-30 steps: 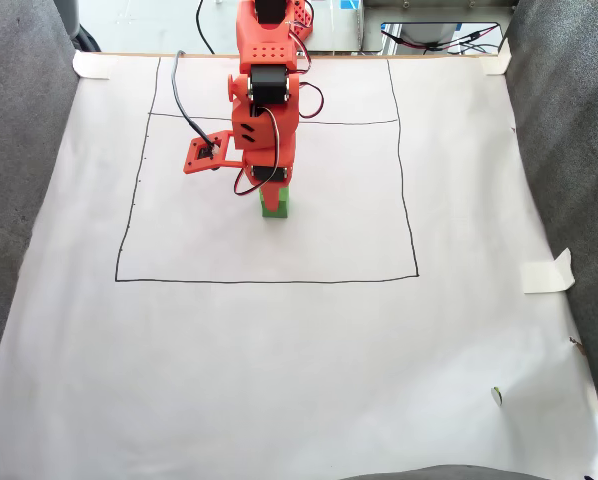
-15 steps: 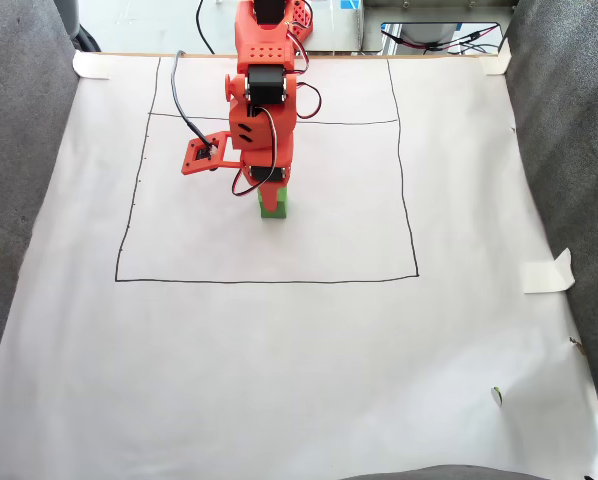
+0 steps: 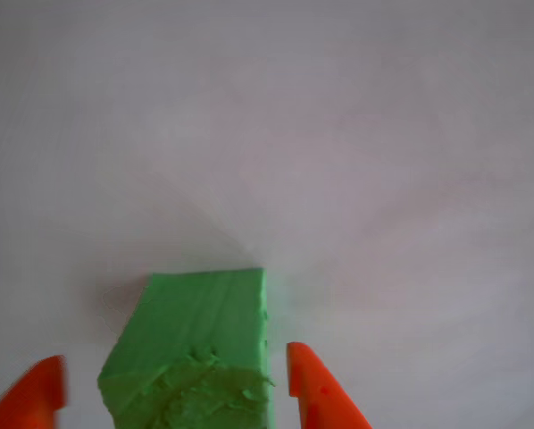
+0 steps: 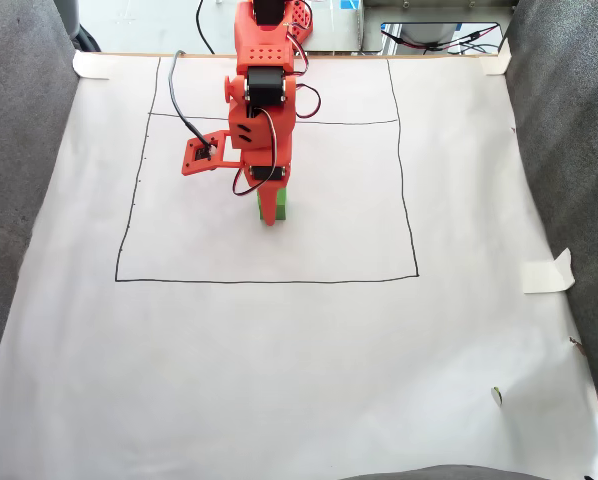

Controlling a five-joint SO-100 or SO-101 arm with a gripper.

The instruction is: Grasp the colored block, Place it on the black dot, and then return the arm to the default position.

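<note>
- Compared with the fixed view of a second ago, the gripper (image 4: 270, 212) is seen at nearly the same place but opened wider, so that an orange finger now covers part of the colored block (image 4: 279, 203), which showed more freely below the wrist before.
- The block itself is judged not to be moved: it is found at the same place on the white paper (image 4: 279, 350), inside the drawn black rectangle (image 4: 267, 281), near its middle.
- In the other view the gripper (image 3: 173, 393) is spread: one orange finger is seen on each side of the colored block (image 3: 191, 353), with a strip of paper between each fingertip and the green foam, so nothing is pinched yet.
- The block is not centred between the fingers; the right fingertip in that view is just beside it, the left one is further apart.
- A risk is judged from this: when the fingers are pressed together, the nearer one can touch first and push or turn the cube, and the grasp can land on a corner.
- The rough, crumbly face is turned toward the gripper, so crumbling of the foam or a slip under pressure is also possible.
- No clear long axis is shown, as the thing is close to a cube; in the other view its smooth top face runs away from the gripper and leans slightly to the right, so its sides are not quite parallel to the fingers.
- A small dark spot (image 4: 496, 395) is seen near the lower right edge of the paper, well apart from the block; whether it is the black dot cannot be told for sure.
</note>
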